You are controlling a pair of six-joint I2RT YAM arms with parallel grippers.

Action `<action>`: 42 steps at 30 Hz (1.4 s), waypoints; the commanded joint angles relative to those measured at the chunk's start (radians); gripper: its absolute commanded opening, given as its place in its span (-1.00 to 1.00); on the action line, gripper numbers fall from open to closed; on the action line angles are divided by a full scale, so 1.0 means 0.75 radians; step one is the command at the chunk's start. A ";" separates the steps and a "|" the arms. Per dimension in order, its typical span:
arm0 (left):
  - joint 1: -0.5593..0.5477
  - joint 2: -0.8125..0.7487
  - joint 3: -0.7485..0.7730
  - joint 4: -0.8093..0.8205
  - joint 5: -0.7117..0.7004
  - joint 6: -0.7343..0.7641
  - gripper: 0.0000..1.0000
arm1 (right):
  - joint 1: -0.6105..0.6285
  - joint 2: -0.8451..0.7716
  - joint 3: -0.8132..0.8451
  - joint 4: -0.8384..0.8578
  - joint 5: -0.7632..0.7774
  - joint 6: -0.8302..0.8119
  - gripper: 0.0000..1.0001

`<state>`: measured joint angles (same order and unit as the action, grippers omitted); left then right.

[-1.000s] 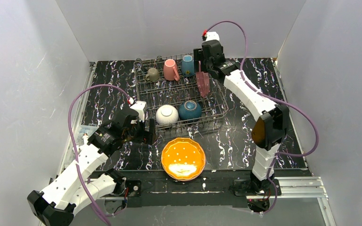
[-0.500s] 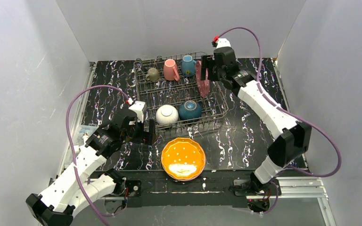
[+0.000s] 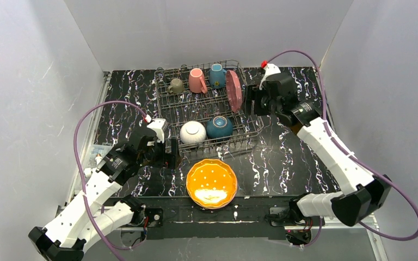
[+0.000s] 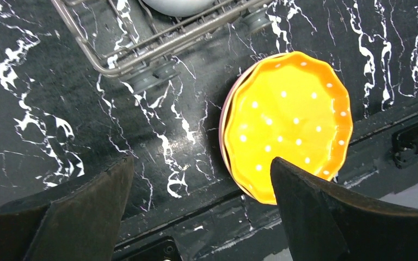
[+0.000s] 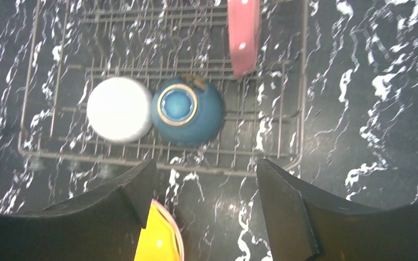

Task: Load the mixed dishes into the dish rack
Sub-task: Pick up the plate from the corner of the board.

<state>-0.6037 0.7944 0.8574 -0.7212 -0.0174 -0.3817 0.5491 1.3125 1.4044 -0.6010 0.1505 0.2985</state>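
Observation:
The grey wire dish rack [image 3: 196, 109] holds an olive-grey mug [image 3: 176, 85], a pink mug [image 3: 197, 80] and a teal mug [image 3: 216, 75] at the back. A white bowl [image 3: 192, 132] and a dark-blue bowl [image 3: 219, 126] lie upside down at its front. A pink plate [image 3: 233, 90] stands on edge at the rack's right side. My right gripper [image 3: 253, 101] hangs open just right of it, apart from it. An orange dotted plate [image 3: 211, 182] lies on a pink plate [image 4: 224, 125] near the table's front edge. My left gripper [image 3: 170, 153] is open to its left, holding nothing.
A clear plastic item [image 3: 99, 152] lies at the table's left edge. White walls close in the sides and back. A metal rail [image 3: 337, 213] runs along the front right. Purple cables loop over both arms.
My right gripper has drawn back from the pink plate, to the right and toward the table's front; the plate stays standing in the rack. The left arm has barely moved.

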 commanded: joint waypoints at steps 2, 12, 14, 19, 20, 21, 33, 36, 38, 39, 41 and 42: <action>0.009 -0.007 0.058 -0.089 0.106 -0.085 0.85 | -0.001 -0.112 -0.095 -0.048 -0.187 0.051 0.47; -0.018 0.016 0.035 -0.159 0.229 -0.249 0.66 | 0.043 -0.256 -0.346 -0.034 -0.319 0.156 0.31; -0.057 0.020 0.027 -0.160 0.235 -0.279 0.64 | 0.063 -0.278 -0.394 -0.030 -0.321 0.170 0.28; -0.157 0.023 0.000 -0.158 0.202 -0.363 0.61 | 0.117 -0.312 -0.490 -0.015 -0.319 0.198 0.18; -0.170 0.023 -0.006 -0.157 0.198 -0.379 0.59 | 0.134 -0.313 -0.499 -0.017 -0.319 0.205 0.15; -0.183 0.023 -0.012 -0.155 0.196 -0.390 0.58 | 0.154 -0.314 -0.512 -0.016 -0.319 0.215 0.13; -0.301 0.037 -0.163 -0.088 0.157 -0.511 0.32 | 0.423 -0.280 -0.648 0.004 -0.207 0.307 -0.06; -0.325 0.057 -0.207 -0.056 0.162 -0.537 0.21 | 0.464 -0.263 -0.680 0.022 -0.180 0.324 -0.11; -0.336 0.066 -0.228 -0.035 0.161 -0.545 0.16 | 0.484 -0.255 -0.698 0.024 -0.149 0.324 -0.12; -0.340 0.070 -0.238 -0.025 0.159 -0.549 0.13 | 0.489 -0.253 -0.708 0.026 -0.139 0.326 -0.13; -0.342 0.084 -0.257 -0.005 0.160 -0.557 0.09 | 0.496 -0.250 -0.734 0.033 -0.128 0.327 -0.13; -0.343 0.090 -0.267 0.006 0.158 -0.560 0.07 | 0.497 -0.249 -0.745 0.034 -0.117 0.332 -0.13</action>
<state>-0.8524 0.8497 0.6834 -0.7517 0.1146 -0.7788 0.9096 1.1217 0.8696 -0.6163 0.0116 0.5251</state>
